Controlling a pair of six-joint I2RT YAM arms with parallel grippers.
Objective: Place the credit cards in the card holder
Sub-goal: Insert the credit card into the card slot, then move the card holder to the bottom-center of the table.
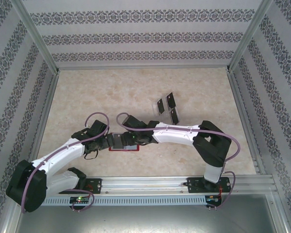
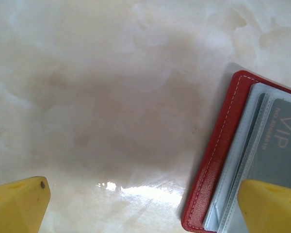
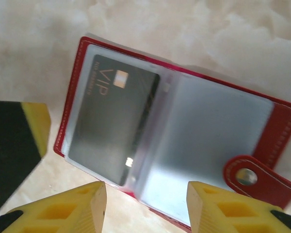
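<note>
**Holder spread open under both tools, loose cards waiting at two o'clock**

The card holder [image 3: 208, 131] is lying open and flat at the near middle of the desk [image 1: 87, 97]. In the overhead view its long axis is running from nine to three o'clock. One VIP card [image 3: 114, 121] is already sitting in a clear pocket on the half away from the snap tab [image 3: 246, 177].

Three loose cards [image 1: 170, 101] are lying in a close cluster at about two o'clock from the holder, well apart from it. Each one's long axis is tilting roughly toward eleven o'clock. The right tool [image 3: 145, 189] is hovering nearer to that cluster than the left one, so the fetch is probably falling to the right arm.

The right tool is hanging just over the near edge of the holder with its jaws about half open and carrying nothing. The left tool [image 2: 144, 189] is hovering at the nine o'clock end, gaping wide and also empty. One of its fingers [image 2: 271, 204] is overlapping the pocket edge. Whether that finger is pressing the holder down or merely floating above it, I cannot tell.
</note>
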